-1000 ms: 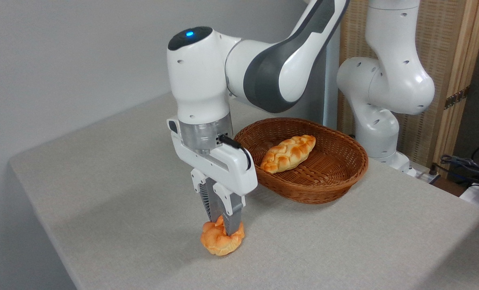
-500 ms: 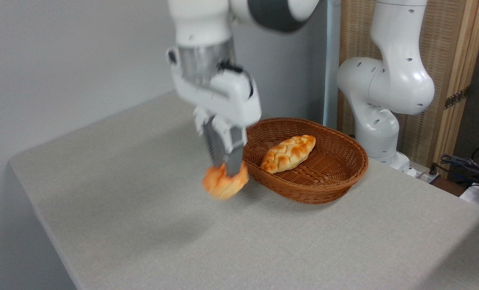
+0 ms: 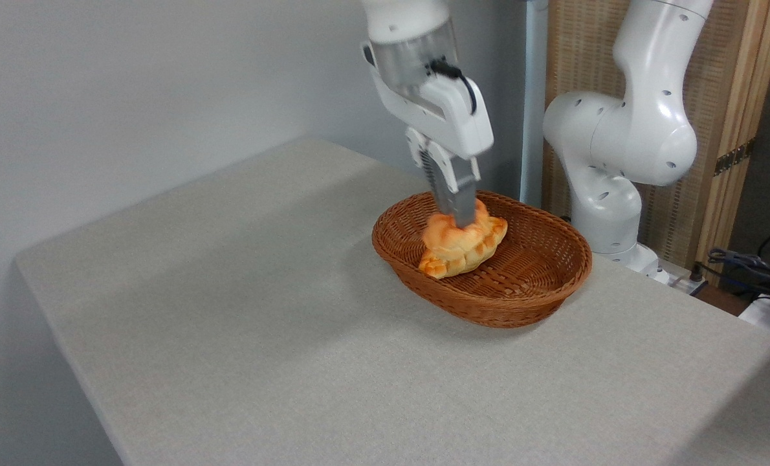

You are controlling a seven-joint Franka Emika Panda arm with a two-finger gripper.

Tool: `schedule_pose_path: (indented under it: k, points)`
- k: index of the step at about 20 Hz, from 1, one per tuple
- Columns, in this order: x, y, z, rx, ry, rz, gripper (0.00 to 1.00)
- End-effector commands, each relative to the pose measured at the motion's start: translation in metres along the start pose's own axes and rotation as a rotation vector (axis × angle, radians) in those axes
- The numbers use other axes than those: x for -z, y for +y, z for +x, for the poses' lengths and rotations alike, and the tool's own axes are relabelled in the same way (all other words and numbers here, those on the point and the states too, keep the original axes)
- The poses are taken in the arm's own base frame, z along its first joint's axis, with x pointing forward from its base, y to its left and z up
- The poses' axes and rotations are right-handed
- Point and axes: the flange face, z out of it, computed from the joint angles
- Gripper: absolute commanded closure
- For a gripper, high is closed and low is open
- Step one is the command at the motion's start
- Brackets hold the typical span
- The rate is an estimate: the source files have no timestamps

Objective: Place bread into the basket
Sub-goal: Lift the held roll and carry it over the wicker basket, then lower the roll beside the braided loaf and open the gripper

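My gripper (image 3: 457, 217) is shut on the bread (image 3: 446, 234), a small round golden-orange knot bun. The bun hangs over the inside of the basket (image 3: 521, 304), an oval reddish-brown wicker basket at the back right of the table. The bun hides most of a longer braided loaf (image 3: 472, 256) lying in the basket. Whether the bun touches that loaf cannot be told.
The grey table (image 3: 230, 310) stretches left and forward of the basket, with its front-left edge close to the frame's lower left. The arm's white base (image 3: 608, 207) stands just behind the basket on the right. Cables (image 3: 754, 272) lie at the far right.
The gripper lifted the bun off the table at the front, carried it up and to the right, and now holds it over the basket in front of the braided loaf.
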Motion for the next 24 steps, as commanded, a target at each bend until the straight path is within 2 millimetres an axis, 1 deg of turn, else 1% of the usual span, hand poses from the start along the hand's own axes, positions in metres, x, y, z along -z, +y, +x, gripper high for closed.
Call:
schedule_pose_path:
  k: [1, 2, 4, 5, 6, 7, 8, 9, 10, 11, 14, 20, 21, 22, 24]
  points:
    - [-0.034, 0.007, -0.001, -0.076, -0.096, -0.032, 0.7]
    - [-0.041, 0.008, -0.001, -0.085, -0.104, -0.043, 0.66]
    - [-0.053, 0.009, 0.002, -0.094, -0.119, -0.066, 0.53]
    - [-0.059, 0.01, 0.004, -0.1, -0.128, -0.078, 0.49]
    - [-0.064, 0.01, 0.005, -0.102, -0.132, -0.083, 0.43]
    - [-0.068, 0.008, 0.005, -0.101, -0.135, -0.086, 0.35]
    - [-0.071, 0.006, 0.007, -0.102, -0.141, -0.093, 0.21]
    - [-0.074, 0.005, 0.008, -0.102, -0.145, -0.098, 0.11]
    - [-0.075, 0.005, 0.009, -0.102, -0.144, -0.1, 0.04]
    - [-0.076, 0.005, 0.009, -0.102, -0.147, -0.104, 0.0]
    - [-0.079, 0.004, 0.011, -0.104, -0.153, -0.111, 0.0]
    - [-0.076, 0.003, 0.011, -0.101, -0.15, -0.107, 0.0]
    - [-0.072, 0.003, 0.011, -0.1, -0.148, -0.103, 0.0]
    - [-0.063, 0.003, 0.012, -0.101, -0.143, -0.091, 0.0]
    - [-0.034, 0.0, 0.017, -0.093, -0.101, -0.045, 0.0]
